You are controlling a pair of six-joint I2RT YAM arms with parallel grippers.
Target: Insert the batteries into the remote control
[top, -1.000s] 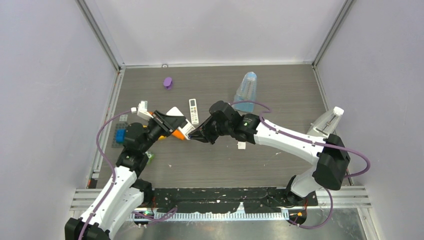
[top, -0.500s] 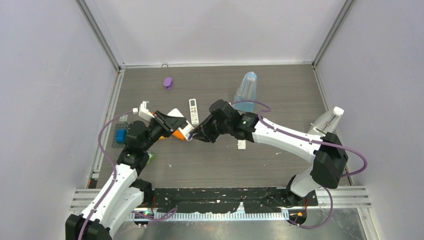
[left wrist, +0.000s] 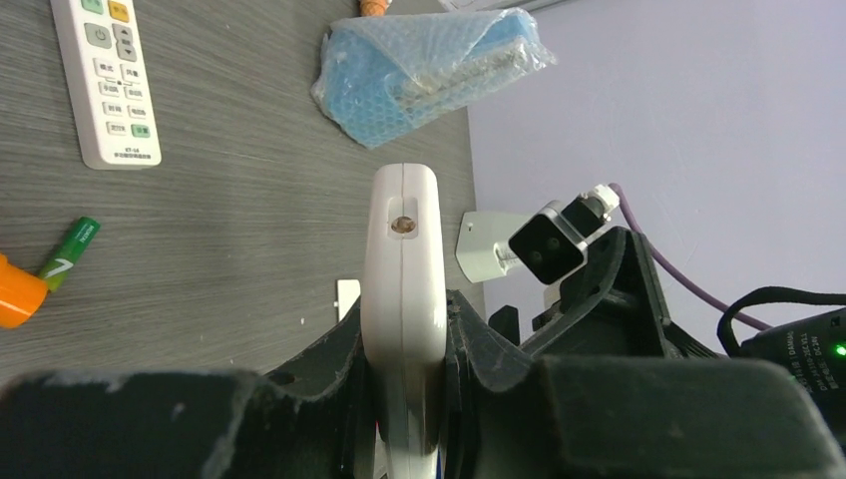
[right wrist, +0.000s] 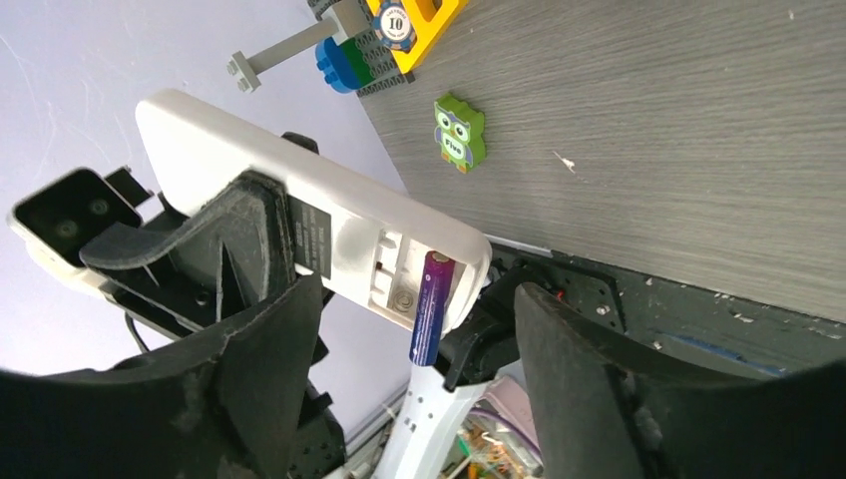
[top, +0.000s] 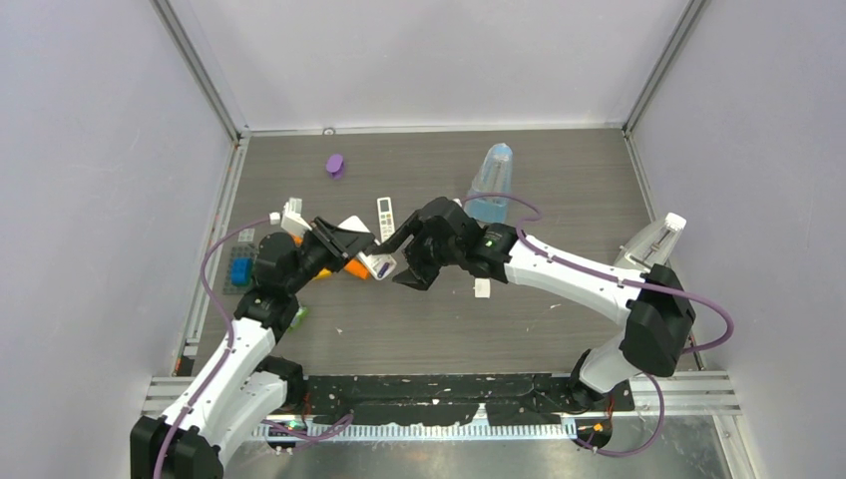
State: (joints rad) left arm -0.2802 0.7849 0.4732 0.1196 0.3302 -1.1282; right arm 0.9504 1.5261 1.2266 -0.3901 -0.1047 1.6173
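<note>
Left gripper (left wrist: 403, 349) clamps the white remote control (left wrist: 403, 259) edgewise, above the desk's (top: 559, 180) middle. Right gripper (right wrist: 417, 289) has its jaws spread wide, holding nothing, facing the remote's open battery bay. Purple battery (right wrist: 431, 304) sits in the bay, one end sticking out past the remote's edge. Green battery (left wrist: 70, 246) lies on the desk beside an orange object (left wrist: 15, 289). Second remote (left wrist: 108, 80) lies flat, nearer the far edge.

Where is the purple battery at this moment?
In the right wrist view, the purple battery sits in the open bay of the white remote gripped by the left end effector, its lower end jutting out.
</note>
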